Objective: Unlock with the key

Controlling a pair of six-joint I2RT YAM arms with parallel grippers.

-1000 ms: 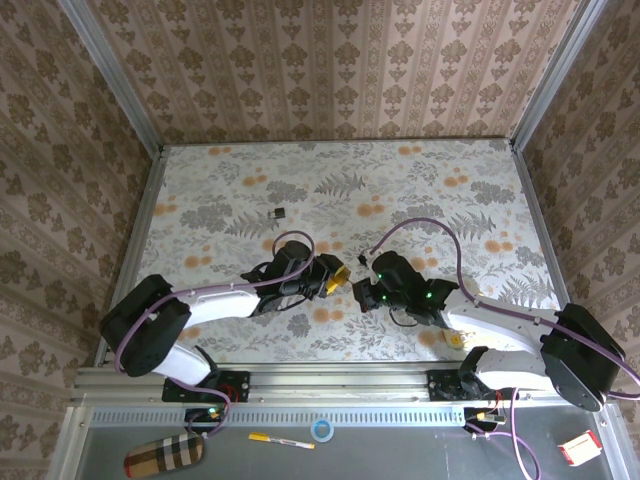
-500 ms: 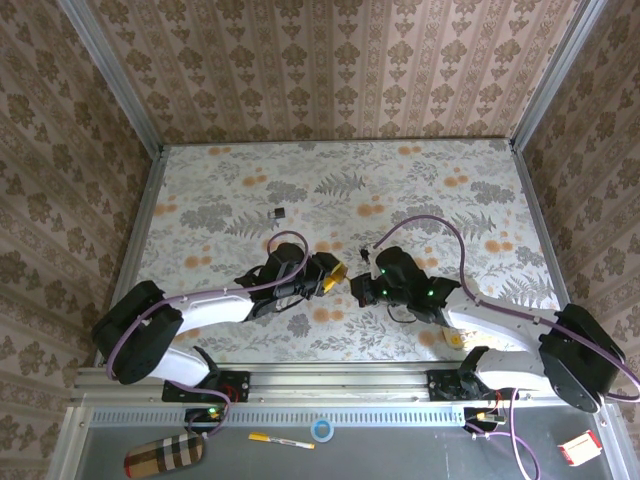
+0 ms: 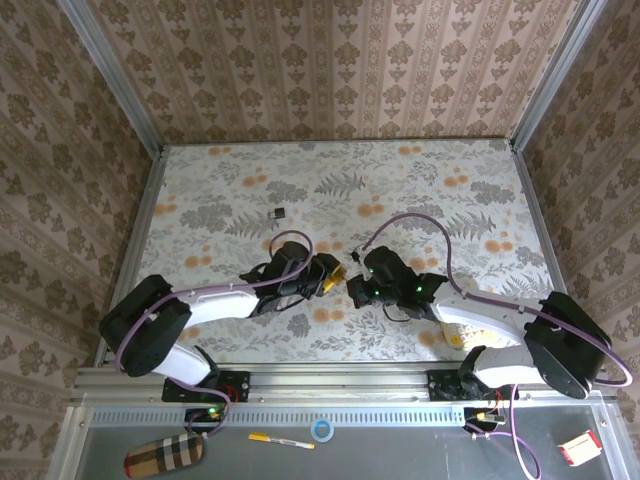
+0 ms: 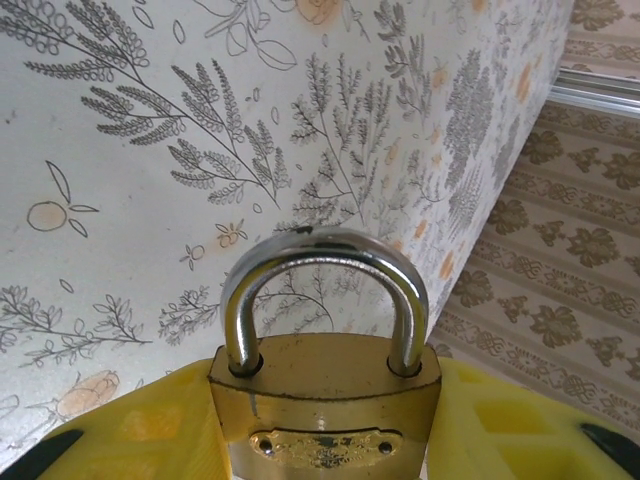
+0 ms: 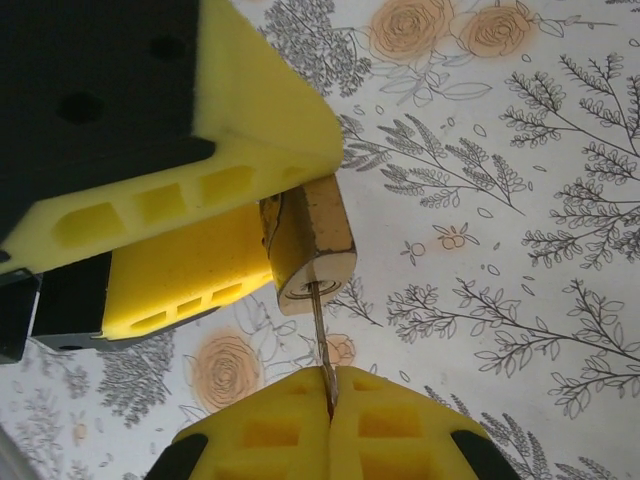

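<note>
My left gripper (image 3: 331,276) is shut on the brass padlock (image 4: 325,400), its yellow pads (image 4: 140,430) pressing both sides of the body. The silver shackle (image 4: 322,260) stands closed and points up in the left wrist view. In the right wrist view the padlock (image 5: 308,245) shows its underside, and the thin metal blade of the key (image 5: 320,335) has its tip in the keyhole. My right gripper (image 5: 330,398) is shut on the key, whose black head is hidden between the pads. From above, both grippers meet over the table's near middle, the right gripper (image 3: 353,286) just right of the lock.
A small dark object (image 3: 279,212) lies on the floral table (image 3: 400,190) further back and left. Patterned walls enclose the table on three sides. On the grey shelf below the arm bases lie a pen (image 3: 280,441), a tape roll (image 3: 321,430) and a checked case (image 3: 163,455).
The right gripper has moved left with the key, closing the gap to the padlock until the blade reaches the keyhole. The left gripper has held the lock almost still.
</note>
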